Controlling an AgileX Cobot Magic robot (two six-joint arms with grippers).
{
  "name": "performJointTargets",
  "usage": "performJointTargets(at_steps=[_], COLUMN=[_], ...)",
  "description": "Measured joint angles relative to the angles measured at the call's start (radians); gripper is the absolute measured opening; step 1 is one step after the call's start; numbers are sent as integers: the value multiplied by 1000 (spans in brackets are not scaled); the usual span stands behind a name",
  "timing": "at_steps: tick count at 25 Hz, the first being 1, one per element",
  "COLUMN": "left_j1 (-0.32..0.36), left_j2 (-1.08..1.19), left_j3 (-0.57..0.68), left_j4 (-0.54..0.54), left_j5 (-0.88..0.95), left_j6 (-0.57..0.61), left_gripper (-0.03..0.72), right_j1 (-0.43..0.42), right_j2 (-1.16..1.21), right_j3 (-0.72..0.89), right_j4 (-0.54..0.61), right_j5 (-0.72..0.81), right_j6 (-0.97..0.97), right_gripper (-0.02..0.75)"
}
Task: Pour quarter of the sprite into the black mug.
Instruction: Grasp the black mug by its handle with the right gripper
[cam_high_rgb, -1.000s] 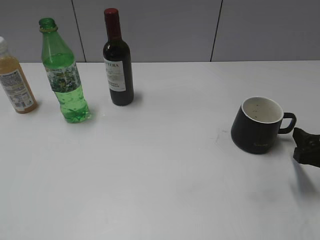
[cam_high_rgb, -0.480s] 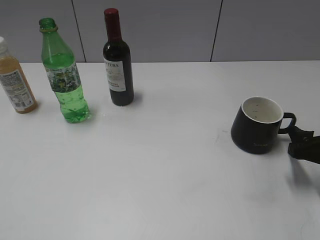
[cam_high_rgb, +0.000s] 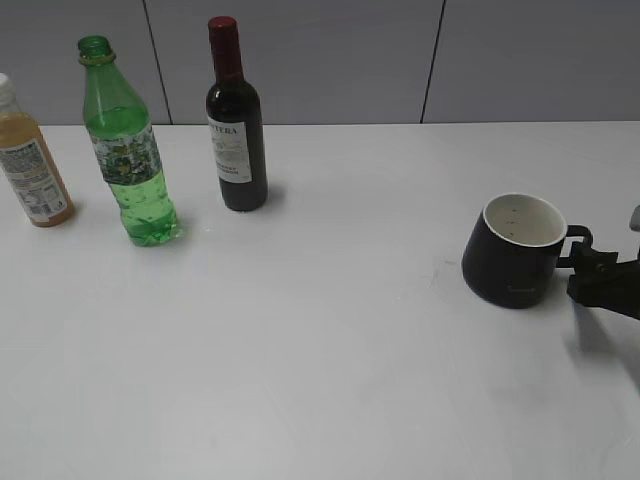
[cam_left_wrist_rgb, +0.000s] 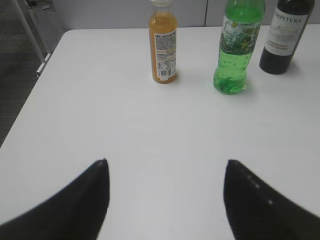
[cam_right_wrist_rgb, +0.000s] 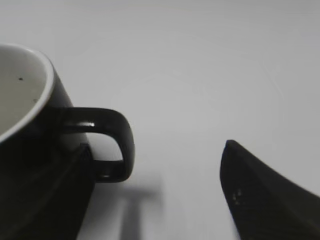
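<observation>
Right pincer (cam_high_rgb: 590, 270) has crept in over the last second and is now just beside the black mug (cam_high_rgb: 515, 250), at its handle (cam_right_wrist_rgb: 107, 142). Fingers spread, nothing held; one finger (cam_right_wrist_rgb: 265, 192) lies right of the handle. Likely a handle grasp coming, to steady the mug. Left pincer (cam_left_wrist_rgb: 165, 200) released, hanging over bare table (cam_left_wrist_rgb: 125, 125). Sprite (cam_left_wrist_rgb: 235, 50) stands well ahead of it, untouched, between juice bottle (cam_left_wrist_rgb: 164, 45) and wine bottle (cam_left_wrist_rgb: 286, 35).
</observation>
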Motion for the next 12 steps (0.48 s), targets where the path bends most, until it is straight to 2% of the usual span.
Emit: performJointTargets(at_steps=[12], left_j1=[0], left_j2=[0], left_j3=[0], left_j4=[0], left_j5=[0], left_j6=[0], left_gripper=[543], right_j1=[0], right_j2=[48], right_j3=[-37], right_j4=[7], right_j5=[-1], right_j6=[1], right_gripper=[594])
